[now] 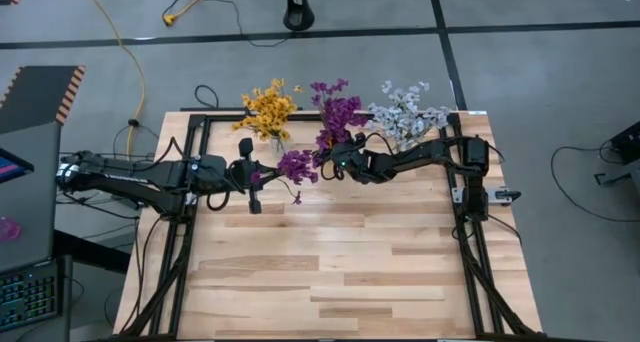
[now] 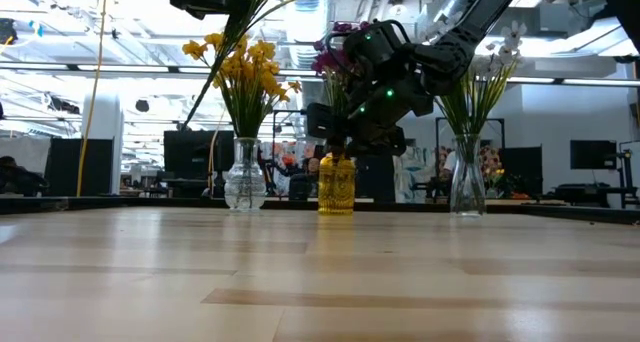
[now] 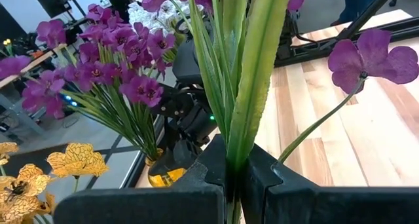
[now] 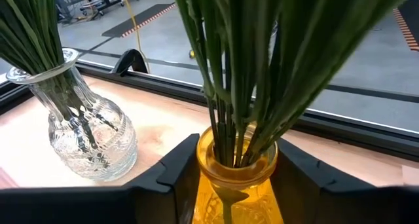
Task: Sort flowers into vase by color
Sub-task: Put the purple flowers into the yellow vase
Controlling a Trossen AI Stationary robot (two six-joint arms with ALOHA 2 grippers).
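Green stems fill the left claw, clamped on a purple sprig; right claw straddles the amber vase, half-open. Three vases filled; this sprig remains.

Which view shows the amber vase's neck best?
Right wrist view: the amber vase fills the foreground, green stems crowding its neck, right claw fingers either side. Low view shows its whole body but small, arm above. Left wrist catches a sliver; in the high view, blossoms hide it.
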